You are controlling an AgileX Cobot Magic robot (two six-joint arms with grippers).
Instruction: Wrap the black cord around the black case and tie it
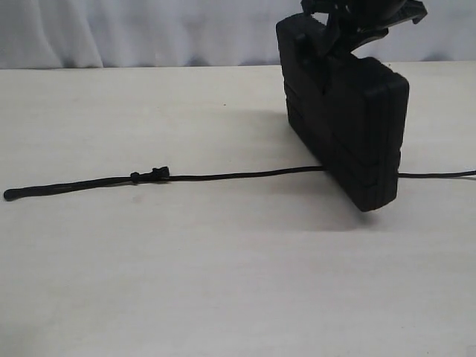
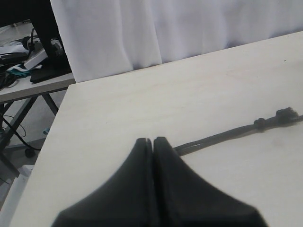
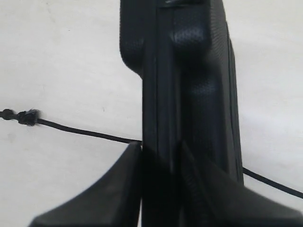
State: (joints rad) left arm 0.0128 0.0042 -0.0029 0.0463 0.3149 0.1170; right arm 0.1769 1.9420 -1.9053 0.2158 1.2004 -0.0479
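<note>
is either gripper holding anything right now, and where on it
The right gripper clamps the upright black case by its top edge. The left gripper is shut, holding nothing.

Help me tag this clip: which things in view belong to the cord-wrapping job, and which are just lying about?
Job: black cord; black case, gripped by right gripper; left gripper, fingers shut.
Lying about: clutter on side table; white curtain.
</note>
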